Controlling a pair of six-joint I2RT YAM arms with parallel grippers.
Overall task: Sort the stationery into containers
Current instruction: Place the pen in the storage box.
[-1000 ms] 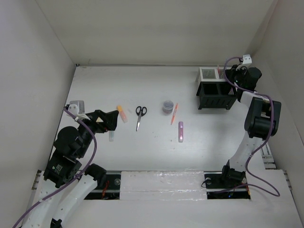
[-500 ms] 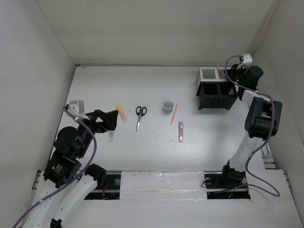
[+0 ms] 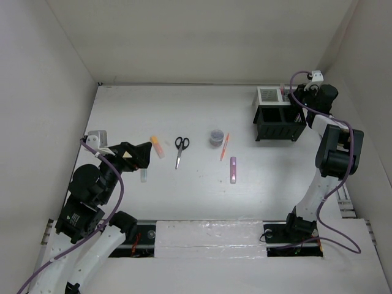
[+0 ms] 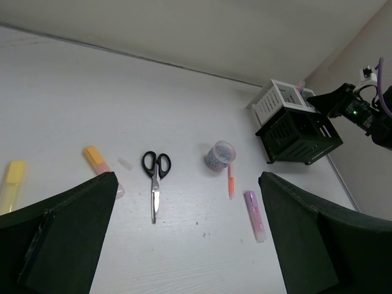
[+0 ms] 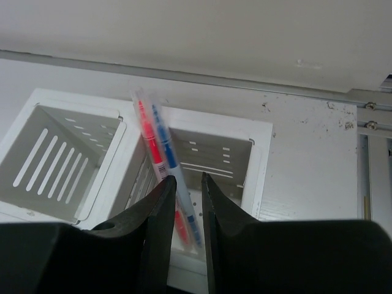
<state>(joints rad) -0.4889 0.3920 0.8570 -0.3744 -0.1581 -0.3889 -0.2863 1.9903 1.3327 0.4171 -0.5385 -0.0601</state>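
My right gripper [image 5: 188, 179] hovers over the white mesh box [image 5: 262, 160], jaws slightly open around a blue pen [image 5: 164, 138]. The blue pen leans in the right compartment beside a red pen [image 5: 147, 131], with a gap to the right finger. From above, the right gripper [image 3: 298, 98] is over the white box [image 3: 268, 95], which joins the black organiser [image 3: 280, 122]. On the table lie black-handled scissors [image 3: 180, 149], an orange highlighter [image 3: 158, 147], an orange pen [image 3: 224, 146] and a purple highlighter [image 3: 233, 169]. My left gripper [image 3: 147, 153] stands wide open and empty near the orange highlighter [image 4: 98, 160].
A small round tub of tiny bits [image 3: 216, 136] stands between the scissors and the orange pen. A yellow highlighter [image 4: 12, 184] lies at the far left and a small white bit [image 4: 125, 163] next to the scissors [image 4: 154, 177]. Walls enclose the table on three sides.
My right gripper's jaws have parted a little over the white box, loosening from the blue pen. The left arm and the items on the table have not moved.
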